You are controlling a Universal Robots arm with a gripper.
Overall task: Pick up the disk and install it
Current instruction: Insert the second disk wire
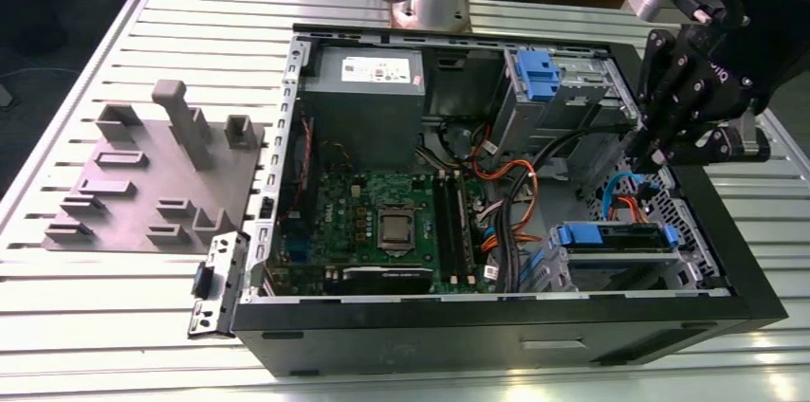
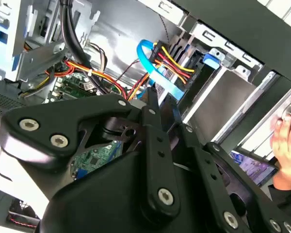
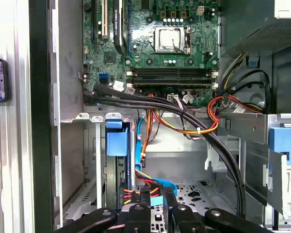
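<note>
White sticker point(image 1: 367, 68) on grey power supply box point(image 1: 364, 89), print unreadable, black gripper point(image 1: 648, 157) poised over open computer case point(image 1: 506, 312), fingers pressed nearly together beside blue cable point(image 2: 155, 73), holding nothing, disk point(image 1: 616, 236) seated in bay.

Computer case point(image 1: 506, 326): black, lying open on its side on the slatted metal table point(image 1: 76, 326).
Circuit board point(image 1: 379, 222): green, flat in the case floor; square processor socket point(image 3: 172, 40) in the first wrist view.
Power supply point(image 1: 367, 89): grey box in a corner of the case.
Cables point(image 3: 194, 128): orange, yellow and black, bundled across the middle.
Grey holder point(image 1: 139, 193): on the table, towards the exterior view's left of the case.
</note>
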